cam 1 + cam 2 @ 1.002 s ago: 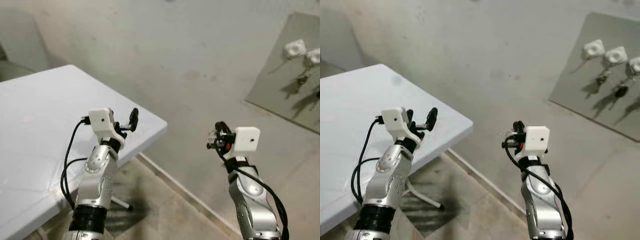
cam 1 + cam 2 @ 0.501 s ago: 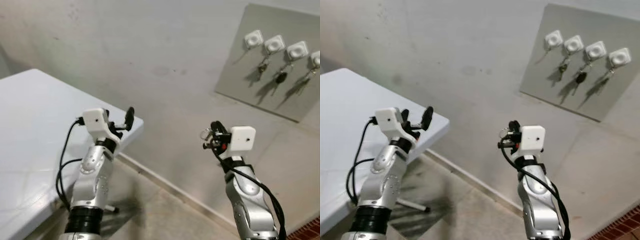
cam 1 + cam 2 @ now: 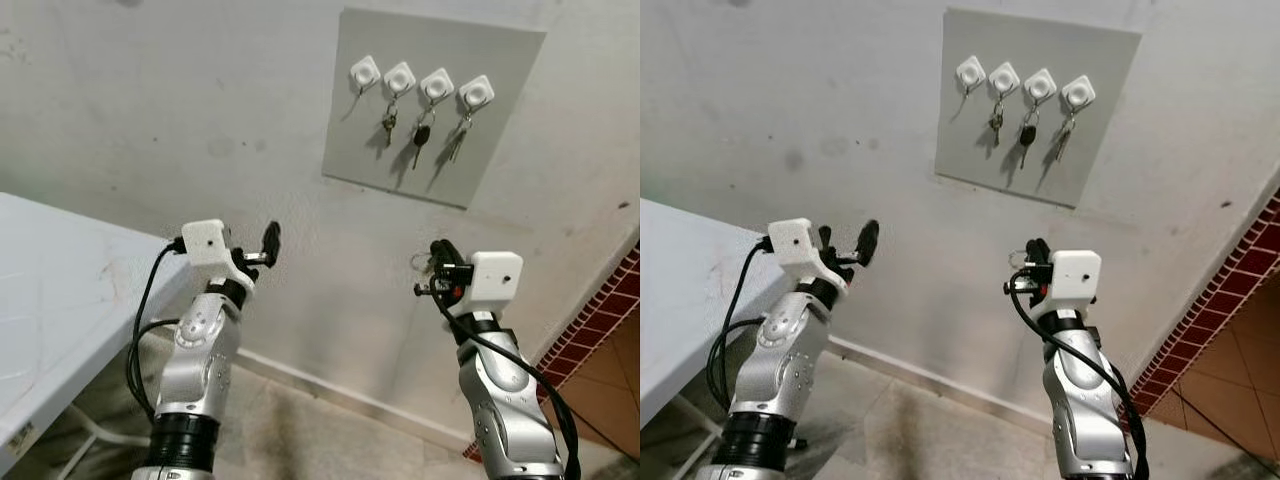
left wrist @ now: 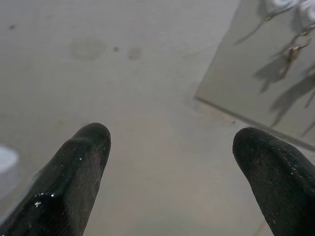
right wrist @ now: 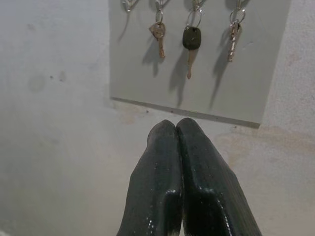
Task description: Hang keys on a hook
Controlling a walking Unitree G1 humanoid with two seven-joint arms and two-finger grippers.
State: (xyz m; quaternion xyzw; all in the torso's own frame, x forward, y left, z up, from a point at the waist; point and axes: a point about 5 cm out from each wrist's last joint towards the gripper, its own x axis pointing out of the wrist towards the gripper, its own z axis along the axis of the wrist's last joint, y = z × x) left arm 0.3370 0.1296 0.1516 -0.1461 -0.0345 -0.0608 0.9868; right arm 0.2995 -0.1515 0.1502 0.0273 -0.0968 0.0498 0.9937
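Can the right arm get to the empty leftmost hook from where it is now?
Probably not yet. Nothing blocks the way, but the leftmost hook sits well above the right gripper on the grey board; the arm must rise or the robot step closer.

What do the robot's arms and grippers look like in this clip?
Both arms are silver metal with rounded joint housings and a black ribbed band low on the forearm. Each wrist carries a white boxy camera block. The left gripper and right gripper have long, black, glossy, round-tipped fingers. Black cables loop loosely beside each arm.
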